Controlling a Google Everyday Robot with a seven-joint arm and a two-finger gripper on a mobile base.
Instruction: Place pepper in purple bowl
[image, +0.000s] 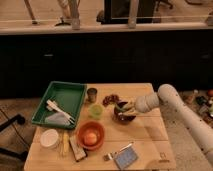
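Wooden table (145, 132) carries, from the left, a green tray (75, 95), an orange bowl (91, 135) and the purple bowl (122, 113). Over that bowl's right rim sits the end effector (131, 109); it is open. The pepper (121, 106) lies across the purple bowl.

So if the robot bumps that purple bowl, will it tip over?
Probably not. The purple bowl looks low and wide, sitting flat on the table, so it would likely slide. The gripper hovers at its rim, so a bump seems possible.
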